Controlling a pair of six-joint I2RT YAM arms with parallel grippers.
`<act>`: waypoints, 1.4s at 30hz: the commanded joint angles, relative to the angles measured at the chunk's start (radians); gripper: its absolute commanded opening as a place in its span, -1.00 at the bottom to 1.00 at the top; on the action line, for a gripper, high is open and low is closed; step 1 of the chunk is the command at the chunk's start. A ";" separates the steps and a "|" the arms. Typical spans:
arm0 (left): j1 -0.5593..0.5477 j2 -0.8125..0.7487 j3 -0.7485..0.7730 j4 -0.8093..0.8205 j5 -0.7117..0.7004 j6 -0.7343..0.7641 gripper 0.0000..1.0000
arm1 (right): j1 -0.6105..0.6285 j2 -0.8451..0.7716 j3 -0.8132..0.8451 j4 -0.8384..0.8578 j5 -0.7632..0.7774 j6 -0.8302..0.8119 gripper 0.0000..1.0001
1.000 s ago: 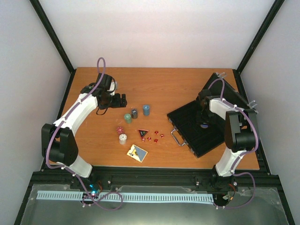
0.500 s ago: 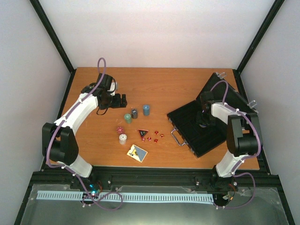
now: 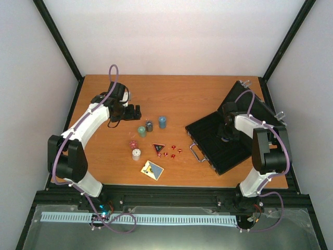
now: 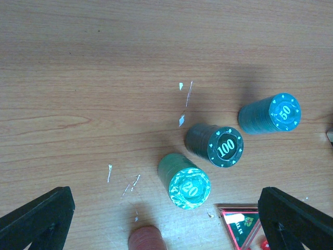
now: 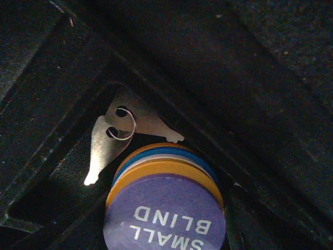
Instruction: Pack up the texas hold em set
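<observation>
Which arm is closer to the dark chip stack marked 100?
Left. The left gripper hangs open close to the 100 stack, just beyond it and to the left. The right gripper is across the table, down inside the open briefcase.

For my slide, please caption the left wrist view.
Open left gripper over three round chip stacks on wooden table: green 20 stack, dark 100 stack, blue 50 stack.

We see the table (image 3: 182,88) bright under soft, even light; inside the briefcase (image 5: 270,67) it is dim and grainy.
</observation>
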 commanded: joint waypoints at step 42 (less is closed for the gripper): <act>-0.002 0.025 0.024 0.015 -0.015 0.006 0.99 | 0.021 -0.117 0.031 -0.072 -0.071 -0.130 0.45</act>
